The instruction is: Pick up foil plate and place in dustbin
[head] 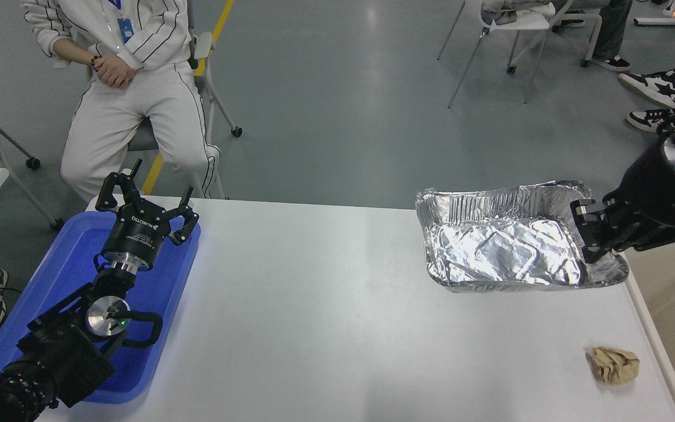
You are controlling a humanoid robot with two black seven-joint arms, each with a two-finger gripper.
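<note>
The foil plate (507, 249), a shiny crinkled silver tray, hangs in the air above the table's right side. My right gripper (594, 246) is shut on its right rim, one finger inside the tray and one outside. The arm comes in from the right edge. The dustbin (668, 310) shows as a beige bin with a pale rim just off the table's right edge, directly right of the held tray. My left gripper (145, 202) is parked open over the blue tray at the lower left.
A blue plastic tray (68, 269) lies at the table's left end. A crumpled brown paper ball (614, 364) sits near the front right corner. A person in white sits beyond the far left edge; chairs and feet stand further back.
</note>
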